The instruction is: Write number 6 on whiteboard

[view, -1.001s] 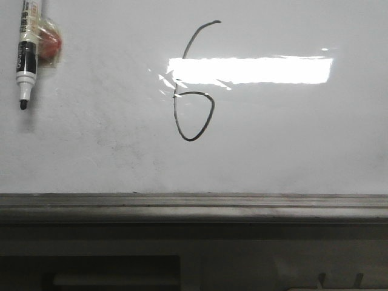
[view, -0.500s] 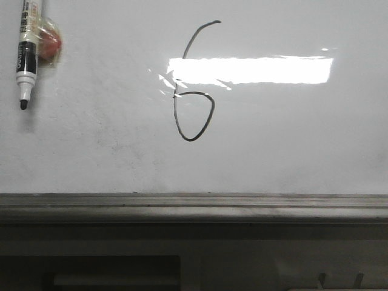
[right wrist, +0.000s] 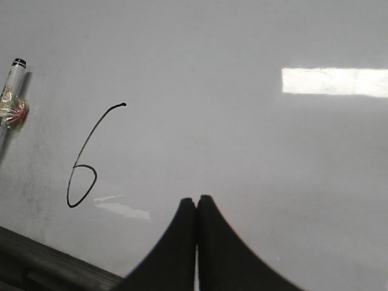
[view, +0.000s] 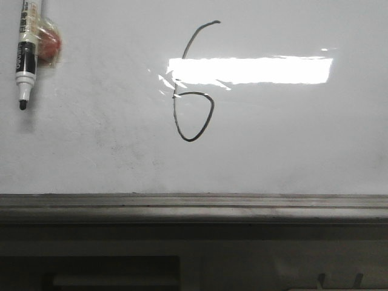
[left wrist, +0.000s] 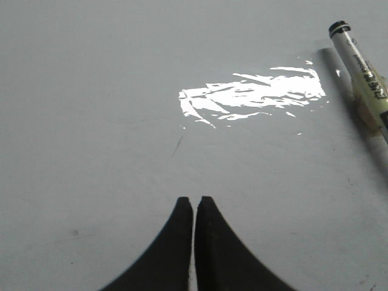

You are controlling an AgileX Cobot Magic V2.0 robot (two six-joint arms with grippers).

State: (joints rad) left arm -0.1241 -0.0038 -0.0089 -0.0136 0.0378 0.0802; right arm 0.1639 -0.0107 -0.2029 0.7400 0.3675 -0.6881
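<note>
The number 6 (view: 194,91) is a thin black line on the whiteboard (view: 291,139), near the middle of the front view, with a pointed loop below and a curved tail above. It also shows in the right wrist view (right wrist: 85,167). A white-bodied marker pen (view: 25,54) hangs tip down at the board's upper left, stuck beside a red blob under tape (view: 48,43); it also shows in the left wrist view (left wrist: 364,70) and the right wrist view (right wrist: 13,82). My left gripper (left wrist: 194,200) and right gripper (right wrist: 196,199) are shut and empty, off the board. Neither shows in the front view.
A grey metal ledge (view: 194,206) runs along the whiteboard's lower edge, also in the right wrist view (right wrist: 42,260). A bright lamp glare (view: 251,70) crosses the board over the 6's stem. Dark furniture (view: 109,273) lies below the ledge.
</note>
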